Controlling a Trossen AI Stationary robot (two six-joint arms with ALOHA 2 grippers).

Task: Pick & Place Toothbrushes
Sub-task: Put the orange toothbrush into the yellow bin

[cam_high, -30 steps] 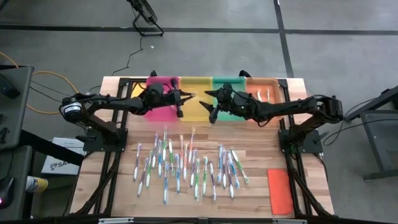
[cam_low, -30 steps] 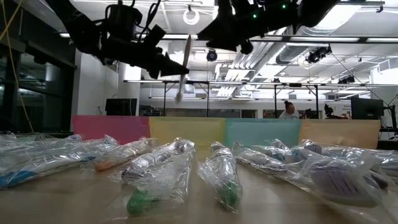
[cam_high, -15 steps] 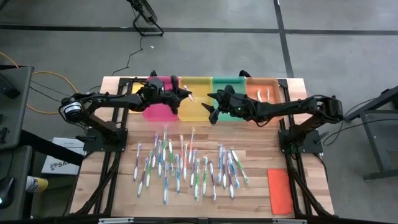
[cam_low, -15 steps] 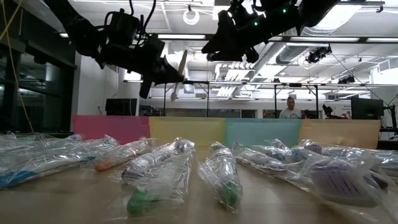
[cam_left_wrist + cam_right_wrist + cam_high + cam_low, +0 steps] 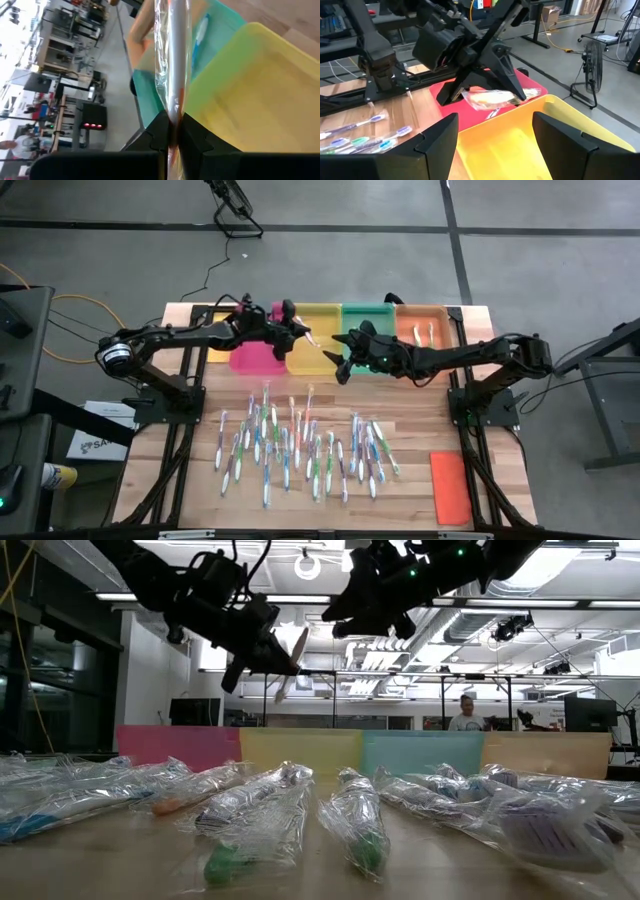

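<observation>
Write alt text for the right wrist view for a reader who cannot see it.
The left gripper holds a wrapped toothbrush above the far edge of an empty yellow tray, with a pink tray behind it. The right gripper has its fingers spread wide in the foreground. More wrapped toothbrushes lie on the wooden table.

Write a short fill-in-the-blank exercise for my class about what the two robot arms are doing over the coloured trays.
1. The left gripper is shut on a wrapped ____.
2. It holds it above the ____ tray's rim.
3. The right gripper has its fingers ____.
4. The flat orange lid lies on the ____.

Missing words: toothbrush; yellow; open; table
</observation>
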